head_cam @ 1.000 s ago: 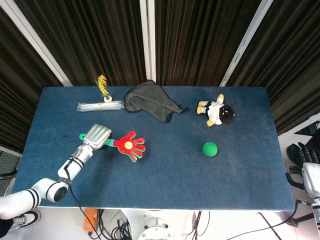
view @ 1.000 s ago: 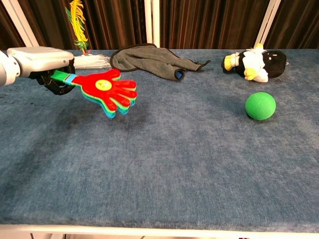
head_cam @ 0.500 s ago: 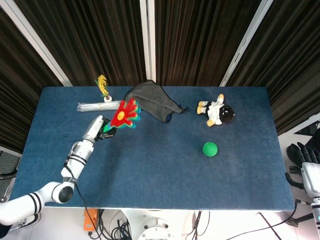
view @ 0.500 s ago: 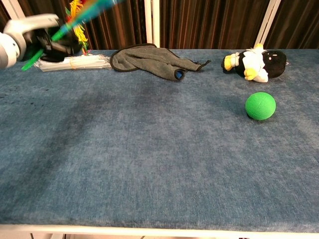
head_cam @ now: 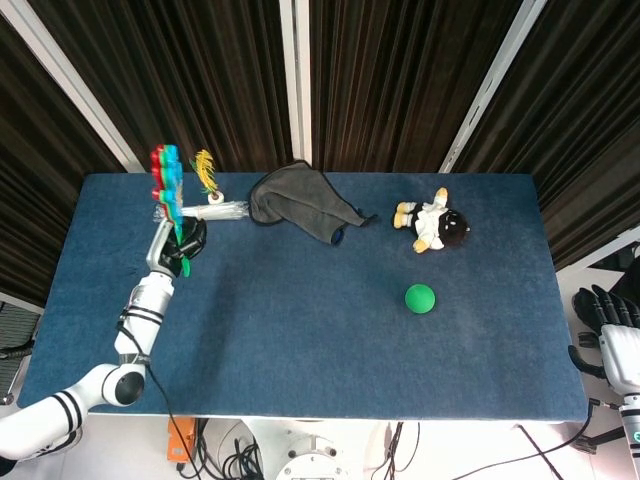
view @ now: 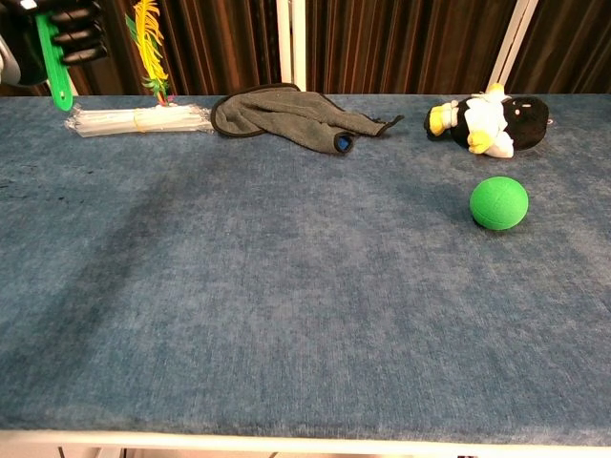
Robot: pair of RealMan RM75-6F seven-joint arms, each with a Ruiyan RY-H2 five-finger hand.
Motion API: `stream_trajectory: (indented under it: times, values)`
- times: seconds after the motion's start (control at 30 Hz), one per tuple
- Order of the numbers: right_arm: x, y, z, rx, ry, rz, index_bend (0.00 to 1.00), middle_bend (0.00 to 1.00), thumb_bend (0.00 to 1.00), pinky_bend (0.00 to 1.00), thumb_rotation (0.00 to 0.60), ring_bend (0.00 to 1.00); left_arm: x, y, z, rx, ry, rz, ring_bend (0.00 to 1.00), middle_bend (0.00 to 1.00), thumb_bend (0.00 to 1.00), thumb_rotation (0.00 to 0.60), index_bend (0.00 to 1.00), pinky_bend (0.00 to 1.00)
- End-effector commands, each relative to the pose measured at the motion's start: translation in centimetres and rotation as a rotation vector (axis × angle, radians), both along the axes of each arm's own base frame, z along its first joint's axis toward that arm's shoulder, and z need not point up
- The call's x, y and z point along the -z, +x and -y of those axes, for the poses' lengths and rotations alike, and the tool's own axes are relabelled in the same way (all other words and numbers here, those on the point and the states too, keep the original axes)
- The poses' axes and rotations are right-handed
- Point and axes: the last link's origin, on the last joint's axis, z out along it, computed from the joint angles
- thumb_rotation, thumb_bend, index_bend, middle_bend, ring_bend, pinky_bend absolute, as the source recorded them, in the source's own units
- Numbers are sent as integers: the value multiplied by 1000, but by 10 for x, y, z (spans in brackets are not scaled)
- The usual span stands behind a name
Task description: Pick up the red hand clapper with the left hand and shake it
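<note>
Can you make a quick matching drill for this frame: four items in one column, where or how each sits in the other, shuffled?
Items:
1. red hand clapper
2. grey cloth
3. green ball
4. plush toy

Places or states:
A. lies alone on the bare table, right of middle
B. held up off the table in the left hand
C. crumpled at the far edge, near the middle
D. lies on its side toward the far right

Pairs: 1-B, 2-C, 3-A, 4-D
</note>
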Motion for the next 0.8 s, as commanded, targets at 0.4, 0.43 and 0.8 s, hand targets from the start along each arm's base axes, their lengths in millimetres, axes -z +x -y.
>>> stream_trajectory:
  times: [0.4,0.43,0.8]
  values:
    - [-4,-4,-1,7,-13,4,0,0,247,0,600,0,45,-18,24,704,-54,-1476,1000,1000,710,600,1000,1000]
    - [-4,-4,-1,6,-13,5,0,0,247,0,600,0,43,-15,24,671,-42,-1442,1000,1000,711,600,1000,1000]
    - [-2,-3,-1,4,-7,4,0,0,247,0,600,0,7,8,14,-34,54,-122,1000,1000,710,600,1000,1000]
